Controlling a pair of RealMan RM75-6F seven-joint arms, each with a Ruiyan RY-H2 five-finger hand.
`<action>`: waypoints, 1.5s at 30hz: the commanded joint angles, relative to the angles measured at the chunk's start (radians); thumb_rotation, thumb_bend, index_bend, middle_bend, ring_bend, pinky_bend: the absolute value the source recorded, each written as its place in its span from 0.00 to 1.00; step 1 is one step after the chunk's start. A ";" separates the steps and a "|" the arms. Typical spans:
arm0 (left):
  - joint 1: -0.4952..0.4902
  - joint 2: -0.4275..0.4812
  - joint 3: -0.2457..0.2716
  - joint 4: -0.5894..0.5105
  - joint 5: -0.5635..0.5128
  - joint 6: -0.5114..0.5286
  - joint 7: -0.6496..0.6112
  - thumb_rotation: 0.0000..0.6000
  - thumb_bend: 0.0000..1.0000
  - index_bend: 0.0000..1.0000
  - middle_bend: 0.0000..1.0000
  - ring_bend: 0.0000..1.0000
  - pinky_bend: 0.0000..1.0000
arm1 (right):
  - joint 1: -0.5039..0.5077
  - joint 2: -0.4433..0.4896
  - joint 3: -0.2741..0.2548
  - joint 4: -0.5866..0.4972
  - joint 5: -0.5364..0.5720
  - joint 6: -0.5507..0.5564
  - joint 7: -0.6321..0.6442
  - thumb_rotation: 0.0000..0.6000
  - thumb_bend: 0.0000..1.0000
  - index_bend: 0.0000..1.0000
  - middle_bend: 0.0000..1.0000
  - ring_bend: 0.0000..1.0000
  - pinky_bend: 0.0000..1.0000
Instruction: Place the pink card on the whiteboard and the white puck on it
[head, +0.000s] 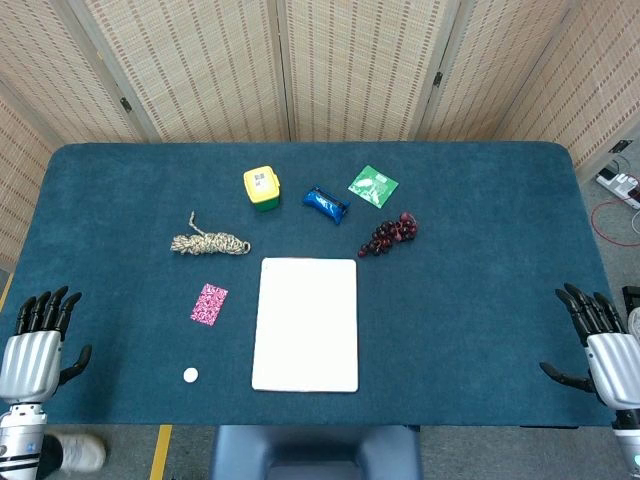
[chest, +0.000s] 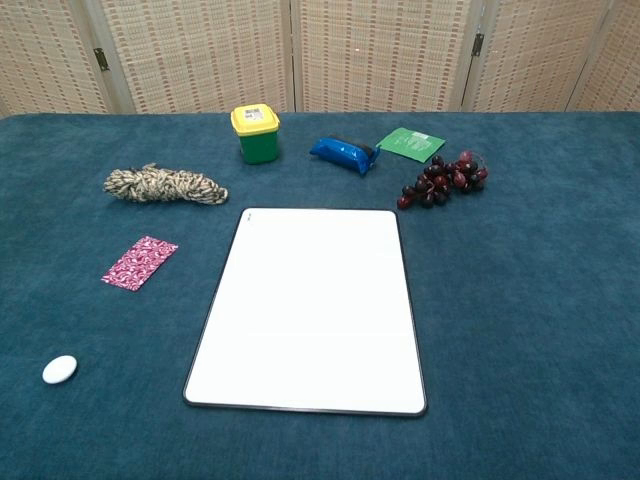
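The pink patterned card (head: 209, 304) (chest: 139, 262) lies flat on the blue cloth, just left of the whiteboard (head: 306, 323) (chest: 312, 308). The small white puck (head: 190, 375) (chest: 59, 369) sits nearer the front edge, left of the board's front corner. The whiteboard carries nothing. My left hand (head: 38, 345) hovers at the table's front left edge, fingers spread, holding nothing. At the front right edge my right hand (head: 602, 340) is likewise spread and empty. Neither hand shows in the chest view.
Behind the board lie a coiled rope (head: 210, 242) (chest: 164, 184), a yellow-lidded green tub (head: 262, 188) (chest: 257, 133), a blue pouch (head: 325, 202) (chest: 343, 153), a green packet (head: 373, 186) (chest: 411, 143) and dark grapes (head: 389, 234) (chest: 443, 178). Folding screens stand behind the table.
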 joint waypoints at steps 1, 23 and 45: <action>-0.001 -0.001 0.001 0.003 0.000 -0.003 0.000 1.00 0.40 0.13 0.10 0.05 0.00 | 0.002 0.003 0.000 -0.008 0.002 -0.002 -0.012 1.00 0.11 0.04 0.08 0.10 0.00; -0.048 -0.020 0.001 0.064 0.048 -0.056 -0.058 1.00 0.40 0.17 0.10 0.05 0.00 | -0.014 0.009 -0.001 -0.016 0.013 0.020 -0.036 1.00 0.11 0.04 0.08 0.09 0.00; -0.365 -0.094 0.012 0.336 0.241 -0.383 -0.216 1.00 0.29 0.18 0.11 0.05 0.00 | -0.034 0.026 -0.008 -0.043 -0.002 0.051 -0.062 1.00 0.11 0.04 0.08 0.09 0.00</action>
